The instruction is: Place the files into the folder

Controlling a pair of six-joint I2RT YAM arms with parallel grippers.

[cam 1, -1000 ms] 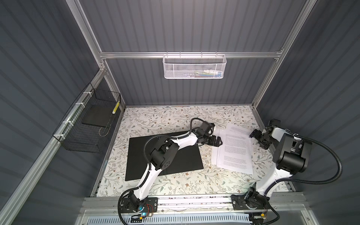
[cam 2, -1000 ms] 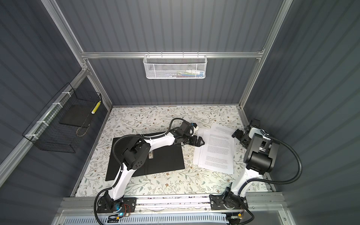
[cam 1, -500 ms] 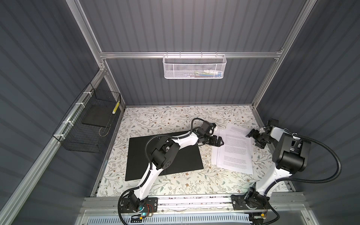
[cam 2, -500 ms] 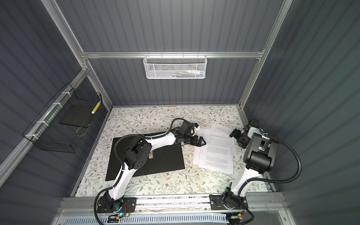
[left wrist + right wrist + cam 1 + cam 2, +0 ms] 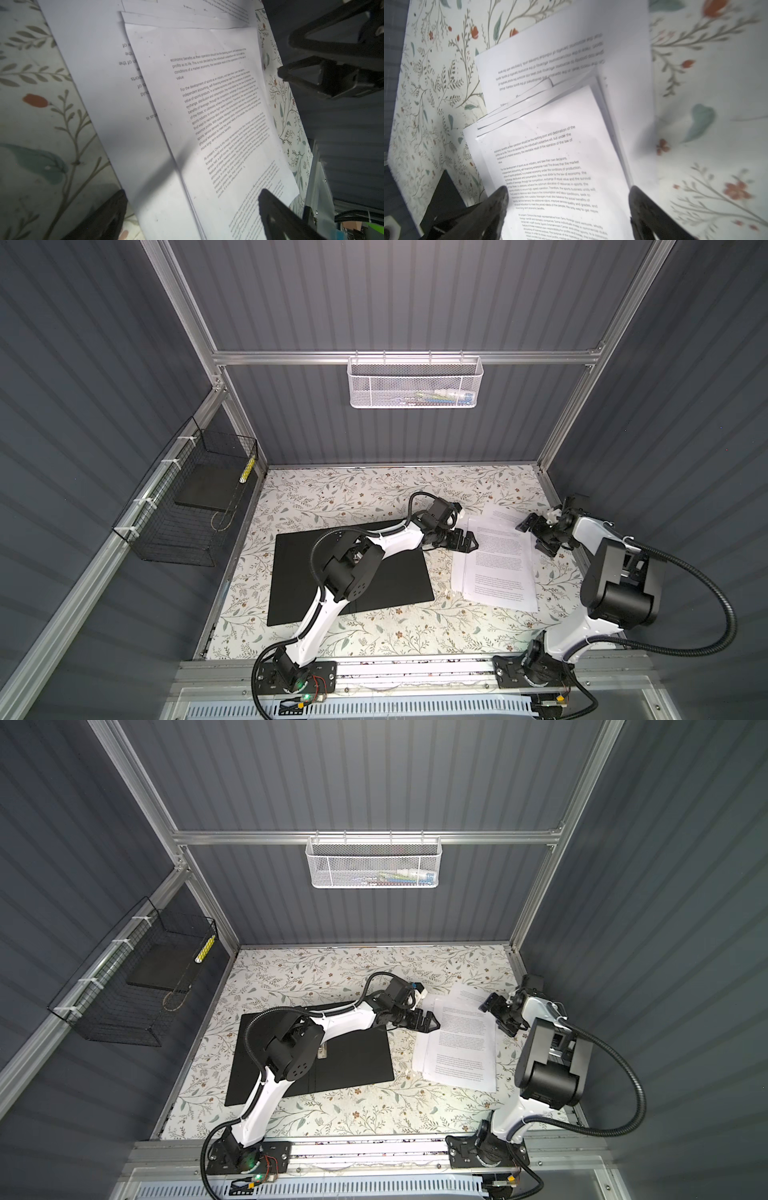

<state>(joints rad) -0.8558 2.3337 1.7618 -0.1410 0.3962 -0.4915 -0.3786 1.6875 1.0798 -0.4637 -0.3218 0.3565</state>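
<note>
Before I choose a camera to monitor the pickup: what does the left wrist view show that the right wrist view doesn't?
Only the left wrist view clearly shows the other arm: the right hand, open and holding nothing. Only the right wrist view shows a black shape beside the files; I cannot tell what it is. Both show the files fanned loosely on the floral table, and the viewing arm's own fingertips spread apart.

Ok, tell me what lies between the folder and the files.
Only floral table cover separates folder and files, in both top views; the open left gripper hangs over that strip's far end.
</note>
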